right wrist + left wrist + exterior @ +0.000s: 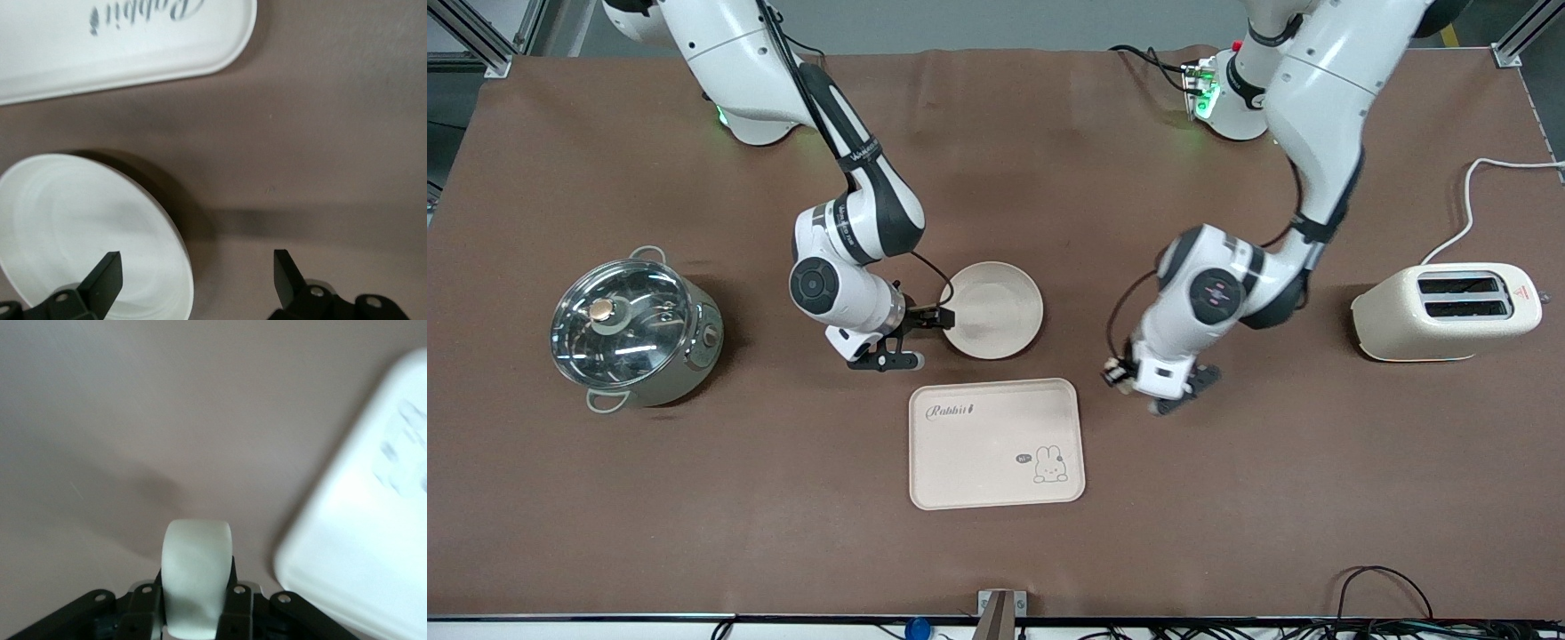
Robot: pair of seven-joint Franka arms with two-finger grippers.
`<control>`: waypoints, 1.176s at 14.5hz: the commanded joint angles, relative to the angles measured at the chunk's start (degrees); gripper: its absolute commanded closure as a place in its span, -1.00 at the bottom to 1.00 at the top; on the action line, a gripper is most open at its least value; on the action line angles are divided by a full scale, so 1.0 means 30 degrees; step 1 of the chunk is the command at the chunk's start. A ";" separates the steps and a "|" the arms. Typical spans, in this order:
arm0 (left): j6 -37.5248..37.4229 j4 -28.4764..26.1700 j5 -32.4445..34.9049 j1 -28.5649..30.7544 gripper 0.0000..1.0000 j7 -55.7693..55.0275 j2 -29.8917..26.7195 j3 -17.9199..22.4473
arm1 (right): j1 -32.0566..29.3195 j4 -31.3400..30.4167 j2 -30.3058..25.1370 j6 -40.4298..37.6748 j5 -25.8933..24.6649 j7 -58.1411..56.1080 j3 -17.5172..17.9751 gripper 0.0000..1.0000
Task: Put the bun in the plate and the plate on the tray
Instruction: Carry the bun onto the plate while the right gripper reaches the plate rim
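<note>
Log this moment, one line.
left end effector: holds bun | right end effector: open at plate rim | tray: bare

Bun (197, 577) cut off at the picture's edge in the left wrist view, base hidden between the left pincer (197, 603) fingers. Tray (363, 540) there blurred — lettering unreadable, mostly out of frame. Plate (80, 227) and tray cropped in right wrist view. In the front view, bun hidden — left pincer mostly under the wrist.

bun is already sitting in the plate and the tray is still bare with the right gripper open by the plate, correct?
Not quite: the bun is clamped in the left gripper, as the left wrist view shows. The plate holds nothing. The tray is bare, and the right gripper is open at the plate's rim.
</note>
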 commanded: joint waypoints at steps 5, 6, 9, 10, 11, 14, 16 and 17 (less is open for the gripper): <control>-0.0165 0.1314 0.0011 -0.4718 0.29 -0.5895 0.1248 0.0162 | 0.1390 -0.2890 -0.1360 0.2009 0.0475 0.0805 -0.0198 -0.69; -0.0078 0.1578 0.0011 -0.5158 0.22 -0.6306 0.1629 0.0162 | 0.1361 -0.2890 -0.1360 0.2009 0.0475 0.0805 -0.0198 -0.63; 0.0157 0.1610 0.0070 -0.5456 -0.23 -0.6809 0.1868 0.0191 | 0.1448 -0.2861 -0.1301 0.2271 0.0563 0.0805 -0.0198 -0.39; 0.0157 0.1610 0.0070 -0.5455 -0.61 -0.6809 0.1839 0.0191 | 0.1449 -0.2861 -0.1272 0.2388 0.0795 0.0805 -0.0169 -0.38; 0.0157 0.1639 0.0070 -0.5397 -0.98 -0.6780 0.1693 0.0279 | 0.1478 -0.2832 -0.1243 0.2447 0.0972 0.0805 -0.0198 -0.30; -0.0832 0.1960 0.0972 -0.4727 -1.00 -0.6546 0.0380 0.0629 | 0.1654 -0.2831 -0.1213 0.2770 0.1032 0.0805 -0.0198 -0.13; -0.3402 0.3389 0.2553 -0.3586 -1.00 -0.5819 -0.0677 0.0748 | 0.1654 -0.2773 -0.1213 0.2887 0.1061 0.0805 -0.0169 -0.04; -0.4780 0.4383 0.2966 -0.2942 -1.00 -0.4768 -0.0913 0.0719 | 0.1683 -0.2773 -0.1184 0.2946 0.1061 0.0805 -0.0169 0.03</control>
